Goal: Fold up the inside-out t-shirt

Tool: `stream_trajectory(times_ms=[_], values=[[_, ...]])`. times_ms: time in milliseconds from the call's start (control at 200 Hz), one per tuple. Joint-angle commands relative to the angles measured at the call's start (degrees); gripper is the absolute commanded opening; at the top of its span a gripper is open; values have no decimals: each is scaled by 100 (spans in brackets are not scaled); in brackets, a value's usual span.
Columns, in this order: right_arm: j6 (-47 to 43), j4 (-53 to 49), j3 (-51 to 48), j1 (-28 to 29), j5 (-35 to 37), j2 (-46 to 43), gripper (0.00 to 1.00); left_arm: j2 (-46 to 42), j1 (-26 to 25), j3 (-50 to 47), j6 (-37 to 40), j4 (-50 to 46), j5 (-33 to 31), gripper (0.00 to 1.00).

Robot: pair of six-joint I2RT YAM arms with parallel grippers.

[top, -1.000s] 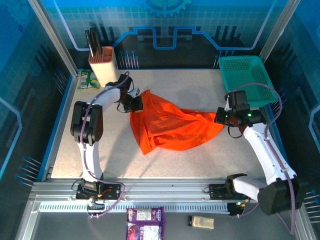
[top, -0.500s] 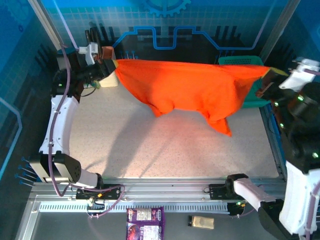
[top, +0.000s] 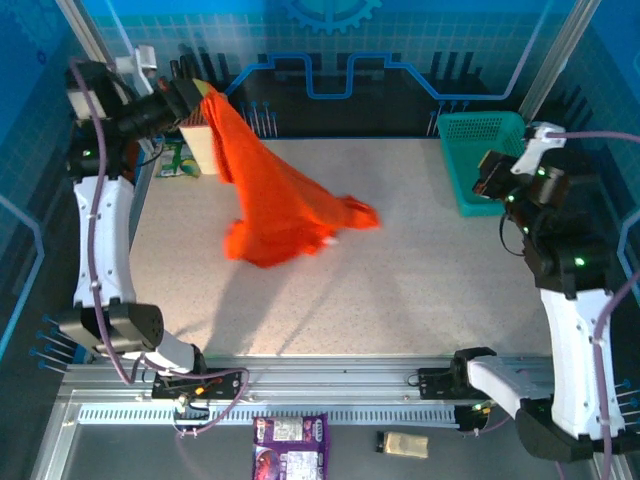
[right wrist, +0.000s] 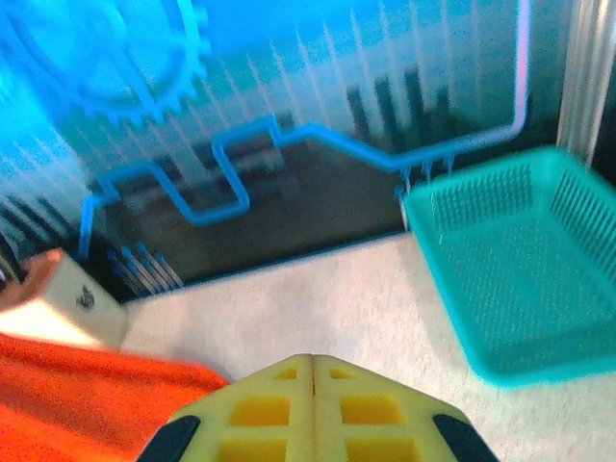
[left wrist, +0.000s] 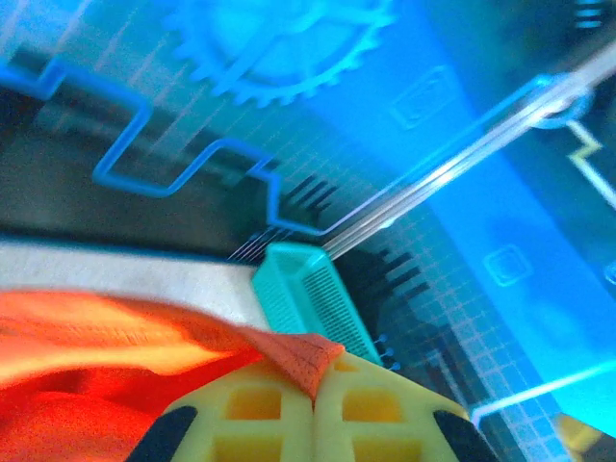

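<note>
The inside-out t-shirt (top: 275, 205) hung from the left gripper (top: 193, 96), which pinched one corner high over the far left of the worktop (top: 420, 270), its lower part heaped there, while the right gripper (right wrist: 313, 364), pressed together, stood beside the teal basket (top: 490, 140).

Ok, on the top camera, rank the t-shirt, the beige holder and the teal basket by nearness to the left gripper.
1. inside-out t-shirt, clamped in the left gripper, far left.
2. beige holder, just beneath it, far-left corner.
3. teal basket, far-right corner.
</note>
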Motion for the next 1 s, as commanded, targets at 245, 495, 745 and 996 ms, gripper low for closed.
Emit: stream_trajectory(times_ms=[245,495,745,996], values=[[368,220,-1326,238,-1139,139,0,231,-1787,-717,639,-686,-35,0],[355,104,-1749,442,-782,158,0,1471,-3741,-429,654,-614,-400,4],[109,-314,-1738,487,-724,512,4,1853,-4489,-857,911,-652,-845,39],[-196,-331,-2056,786,-1071,1255,10,1133,-3998,-2394,1476,-1352,-2361,41]])
